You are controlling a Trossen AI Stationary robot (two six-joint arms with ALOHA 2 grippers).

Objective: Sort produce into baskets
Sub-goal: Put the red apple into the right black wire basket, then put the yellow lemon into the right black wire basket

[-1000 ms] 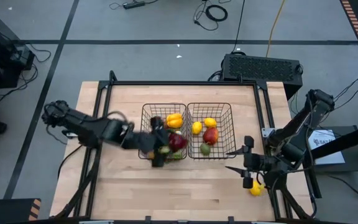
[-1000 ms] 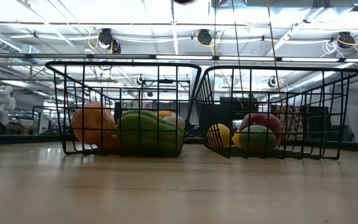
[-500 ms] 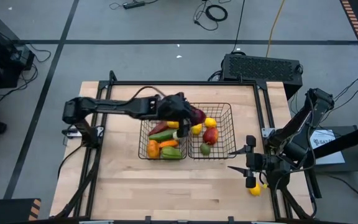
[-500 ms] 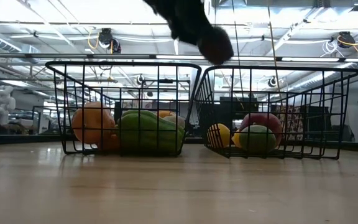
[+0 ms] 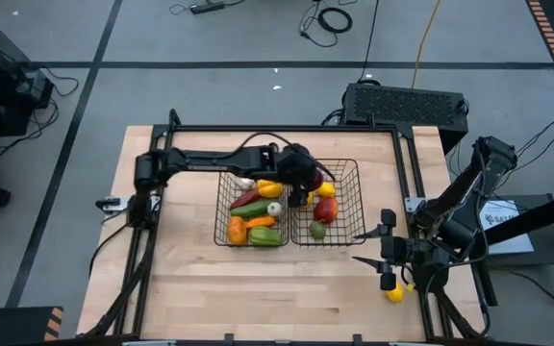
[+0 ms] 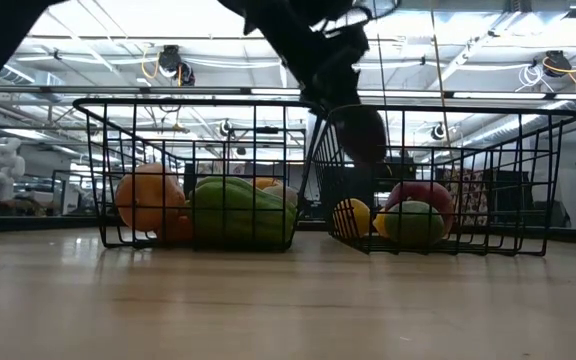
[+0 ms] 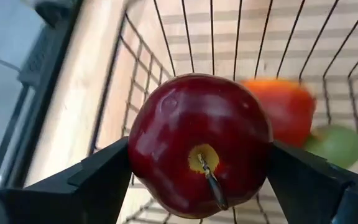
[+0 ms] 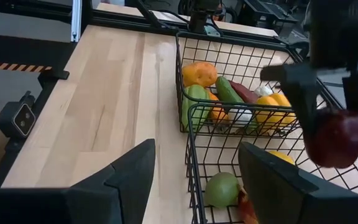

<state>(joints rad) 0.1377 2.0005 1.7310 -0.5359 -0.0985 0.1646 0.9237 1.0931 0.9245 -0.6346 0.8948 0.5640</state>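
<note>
Two black wire baskets stand side by side mid-table. The left basket point(image 5: 221, 204) holds peppers, a cucumber and a garlic bulb. The right basket point(image 5: 358, 204) holds two lemons, a red piece and a green one. My left gripper point(image 5: 301, 178) reaches over the right basket's left part, shut on a dark red apple point(image 7: 201, 143), which hangs at about rim height point(image 6: 360, 135). My right gripper point(image 5: 371, 247) stands open above the table's right edge, nothing between its fingers point(image 8: 126, 180). A lemon point(image 5: 393, 289) lies on the table beside it. My left gripper pinches the apple between its two fingers, one on each of its opposite sides point(image 7: 135, 155). The fingers point(image 7: 104, 177) slant down, coming from the table's left. The apple's stem end point(image 7: 205, 163) faces back toward the wrist. It is lifted clear above the produce in the basket.
A black metal frame point(image 5: 287, 128) runs along the table's far, left and right sides. Bare wood point(image 5: 258, 288) spreads between the baskets and the near edge. A black box point(image 5: 407, 104) sits past the far right corner.
My left gripper has carried the apple from over the left basket's near side toward the far edge and the right, then down to the right basket's rim height. It has stayed shut on the apple. My right gripper has kept still.
</note>
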